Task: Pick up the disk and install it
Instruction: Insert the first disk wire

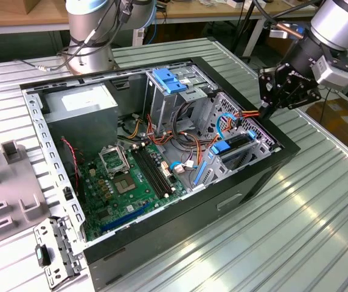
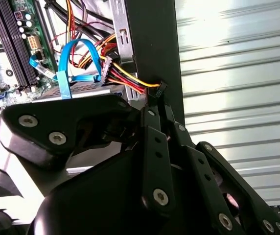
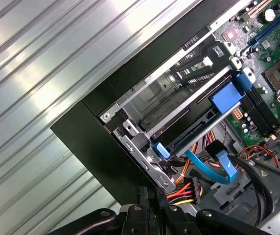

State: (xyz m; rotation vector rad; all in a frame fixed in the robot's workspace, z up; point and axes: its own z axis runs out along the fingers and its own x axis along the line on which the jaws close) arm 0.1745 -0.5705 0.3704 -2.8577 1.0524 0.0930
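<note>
The disk [image 1: 233, 146] stands on edge in the drive cage at the exterior view's right end of the open computer case [image 1: 162, 231], its light-blue carrier [image 3: 225, 98] showing at the slot. My gripper [image 1: 263, 113] hangs just above that cage, at the case's rim. Its fingers [image 2: 155, 105] are pressed together on a bundle of red, yellow and black power wires [image 2: 130, 81]. These wires run from the fingertips to a connector [image 3: 193, 186] beside the disk. A blue data cable [image 2: 66, 68] loops up beside the disk.
The motherboard [image 1: 131, 176] fills part of the case floor, with a blue latch piece [image 1: 169, 80] on the upper cage. A loose metal bracket [image 1: 55, 252] and a grey fixture [image 1: 10, 182] lie at the exterior view's left. Ribbed metal tabletop [image 1: 308, 219] surrounds the case.
</note>
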